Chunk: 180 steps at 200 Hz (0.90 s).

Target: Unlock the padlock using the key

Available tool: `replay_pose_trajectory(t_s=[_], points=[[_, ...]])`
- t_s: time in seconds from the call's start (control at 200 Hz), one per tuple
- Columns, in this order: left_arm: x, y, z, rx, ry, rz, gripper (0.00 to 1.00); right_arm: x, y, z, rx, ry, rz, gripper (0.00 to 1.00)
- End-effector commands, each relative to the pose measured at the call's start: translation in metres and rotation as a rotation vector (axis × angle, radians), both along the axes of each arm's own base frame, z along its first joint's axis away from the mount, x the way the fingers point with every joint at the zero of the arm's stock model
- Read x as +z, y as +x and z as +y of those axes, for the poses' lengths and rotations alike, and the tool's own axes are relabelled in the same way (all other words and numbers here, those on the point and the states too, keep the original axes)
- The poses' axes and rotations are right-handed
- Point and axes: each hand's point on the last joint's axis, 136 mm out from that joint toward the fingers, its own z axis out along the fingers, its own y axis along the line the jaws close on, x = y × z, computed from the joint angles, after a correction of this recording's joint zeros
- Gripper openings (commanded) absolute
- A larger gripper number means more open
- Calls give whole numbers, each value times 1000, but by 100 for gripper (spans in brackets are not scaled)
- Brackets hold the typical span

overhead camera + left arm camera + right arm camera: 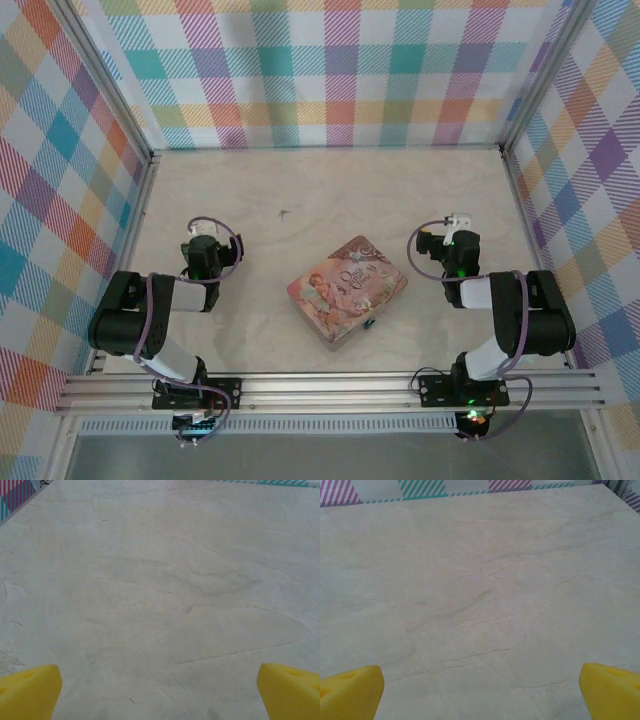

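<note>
My left gripper (pixel 204 243) rests low over the table left of centre. Its yellow fingertips (pixel 30 692) stand far apart, open, with bare tabletop between them. On the right my right gripper (pixel 457 238) is just as open, yellow fingertips (pixel 351 692) wide and nothing held. Between the arms lies a pink-and-brown illustrated tin (pixel 347 288), set at a slant. A tiny dark, teal-tinted item (pixel 370 323) pokes out at the tin's near right edge; it is too small to identify. The brass padlock and the key are hidden from me.
Pale marbled tabletop (pixel 300 190) stretches behind the tin to the checked back wall (pixel 330 70). Checked side walls (pixel 60 180) close in left and right. An aluminium rail (pixel 330 385) carrying both arm bases runs along the near edge.
</note>
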Motion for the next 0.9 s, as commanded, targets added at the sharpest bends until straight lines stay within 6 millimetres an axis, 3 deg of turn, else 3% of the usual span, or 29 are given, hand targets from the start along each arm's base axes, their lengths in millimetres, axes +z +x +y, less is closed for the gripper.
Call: replay_pose_trajectory(t_s=[0.0,0.72,0.895], points=[[10,7,0,-5,4,-33,100,15,6,0,-2,-1,-56,99],[10,7,0,-6,3,-33,100,15,6,0,-1,-1,-57,100],[36,10,14,86,18,12,100,37,1,4,24,-6,-80,100]])
